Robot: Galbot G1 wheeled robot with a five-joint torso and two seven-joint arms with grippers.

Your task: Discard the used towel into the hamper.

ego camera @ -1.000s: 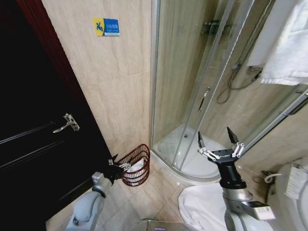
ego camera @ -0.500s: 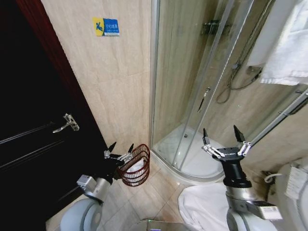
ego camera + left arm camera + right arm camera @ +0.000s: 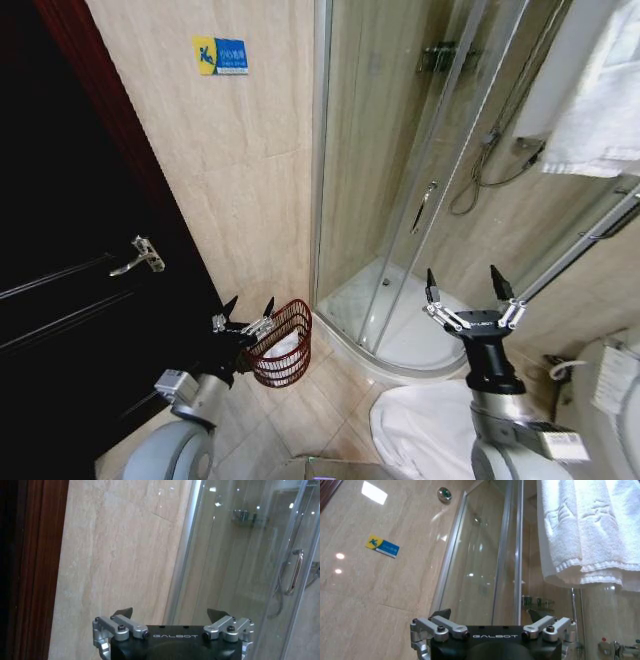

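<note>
Beside the hamper [image 3: 280,343], holding white cloth, the left tool [image 3: 243,312] is hovering spread and empty, so withdrawing should stay rim-clear; right tool [image 3: 470,294] is idling spread.

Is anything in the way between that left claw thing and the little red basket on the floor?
Nothing visible. The left end effector hangs open and empty just beside the hamper, whose top is uncovered, with white cloth inside.

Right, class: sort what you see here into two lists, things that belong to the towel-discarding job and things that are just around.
Belongs to the job:
hamper, white cloth inside
left gripper, fingers open, beside the hamper
right gripper, fingers open, raised

Just around:
hanging towel
shower door
door handle
blue wall sticker
white cloth on floor
</note>
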